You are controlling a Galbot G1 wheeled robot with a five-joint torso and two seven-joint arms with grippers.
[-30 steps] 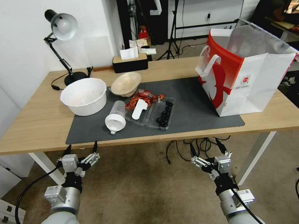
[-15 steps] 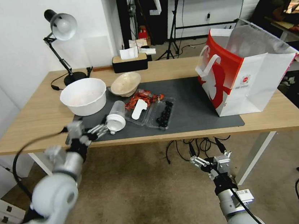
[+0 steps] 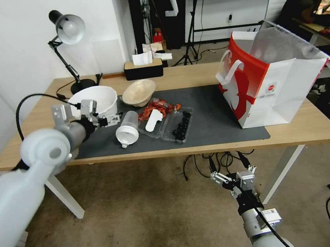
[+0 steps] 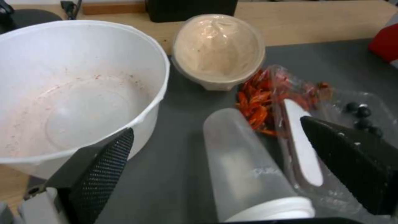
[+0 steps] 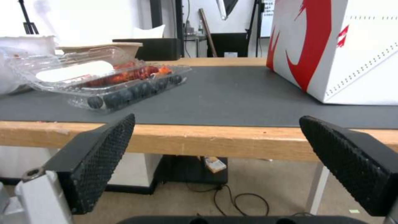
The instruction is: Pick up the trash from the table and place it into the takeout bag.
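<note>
The trash lies on the table (image 3: 191,72) on its dark mat (image 3: 212,113). A clear plastic lidded cup (image 3: 127,128) lies on its side. Behind it stands a tan bowl (image 3: 139,92). Red crayfish shells sit in a clear clamshell tray (image 3: 171,122) with dark berries. My left gripper (image 3: 110,119) hovers open just left of the cup. In the left wrist view the cup (image 4: 244,174) lies between the fingers of that gripper (image 4: 217,127). The takeout bag (image 3: 267,77) stands open at the right. My right gripper (image 3: 228,164) hangs open below the table's front edge.
A big white bowl (image 3: 92,104) stands right beside my left gripper. A desk lamp (image 3: 67,31) and a black tissue box (image 3: 143,68) stand at the back. The mat between the tray and the bag is bare. Cables lie on the floor under the table.
My left arm has risen from below the table's edge onto the mat, beside the white bowl and the clear cup. The right arm has not moved.
</note>
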